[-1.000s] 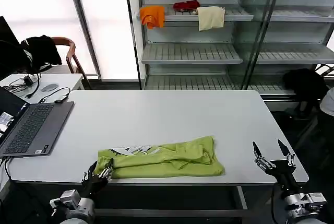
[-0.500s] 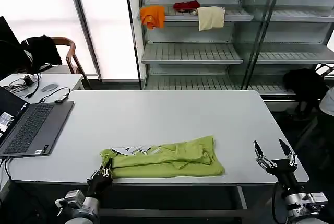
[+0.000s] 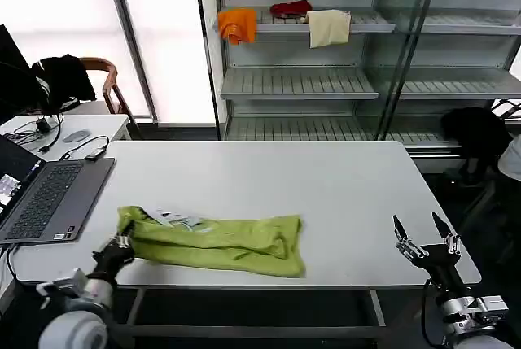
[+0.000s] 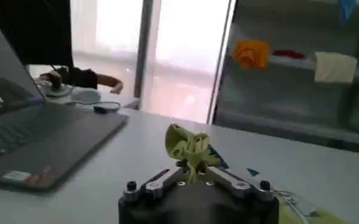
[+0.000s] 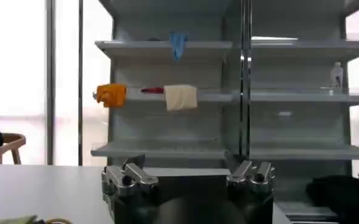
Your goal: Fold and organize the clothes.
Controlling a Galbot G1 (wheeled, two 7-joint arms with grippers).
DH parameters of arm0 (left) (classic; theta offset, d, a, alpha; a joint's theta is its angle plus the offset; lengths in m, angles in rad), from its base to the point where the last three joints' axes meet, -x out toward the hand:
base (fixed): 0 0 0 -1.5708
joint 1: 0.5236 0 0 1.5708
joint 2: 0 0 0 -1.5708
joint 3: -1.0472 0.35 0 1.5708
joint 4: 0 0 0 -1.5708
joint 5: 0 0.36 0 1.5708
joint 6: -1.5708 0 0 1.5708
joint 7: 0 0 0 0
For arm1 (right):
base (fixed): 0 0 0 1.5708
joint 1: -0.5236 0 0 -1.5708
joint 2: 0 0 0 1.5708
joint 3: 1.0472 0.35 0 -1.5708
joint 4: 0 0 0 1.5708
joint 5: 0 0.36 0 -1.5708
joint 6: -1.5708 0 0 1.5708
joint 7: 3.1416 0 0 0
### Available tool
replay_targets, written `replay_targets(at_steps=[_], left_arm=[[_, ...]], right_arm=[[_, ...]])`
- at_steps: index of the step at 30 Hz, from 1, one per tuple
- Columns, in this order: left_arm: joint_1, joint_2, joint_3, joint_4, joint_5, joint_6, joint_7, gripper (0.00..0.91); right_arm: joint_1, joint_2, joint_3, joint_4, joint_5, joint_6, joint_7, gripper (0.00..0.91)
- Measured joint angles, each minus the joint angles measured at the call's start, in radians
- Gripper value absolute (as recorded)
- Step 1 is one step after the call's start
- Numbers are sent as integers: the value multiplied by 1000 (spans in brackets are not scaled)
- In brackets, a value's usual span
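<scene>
The clothes [image 3: 216, 239], a lime yellow-green T-shirt folded into a long band, lie along the near part of the white table [image 3: 260, 178], with a pale printed graphic showing near the left end. My left gripper [image 3: 120, 243] is shut on the shirt's left end at the table's front left edge; in the left wrist view a bunch of green fabric [image 4: 188, 149] sticks up from the pinched left gripper [image 4: 194, 173]. My right gripper [image 3: 423, 237] stands open at the front right edge, well clear of the shirt, and its spread fingers [image 5: 130, 176] hold nothing.
An open laptop [image 3: 49, 194] sits at the table's left, close to the shirt's left end. A side desk with cables and a chair stands behind it. Metal shelves [image 3: 326, 80] at the back carry orange, red and cream cloths. A black garment [image 3: 476, 133] lies at the right.
My left gripper has dragged the shirt to the left along the front edge, lifting its left end. The right gripper has stayed in place, open.
</scene>
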Motion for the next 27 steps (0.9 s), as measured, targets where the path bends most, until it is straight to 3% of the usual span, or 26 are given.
replay_targets(at_steps=[6,12,27], left_arm=[[-19,94,-118,21,-60,26,4,0],[-27,116,-135,-38,-59,40,30,10],[-79,59,179,-78,195,2,140,10]], right_arm=[[10,2,-8,-2,-4,-4,2,907],[4,6,-5,1,-7,-5,4,907],[-1,13,-2,10,-11,-5,2,907]])
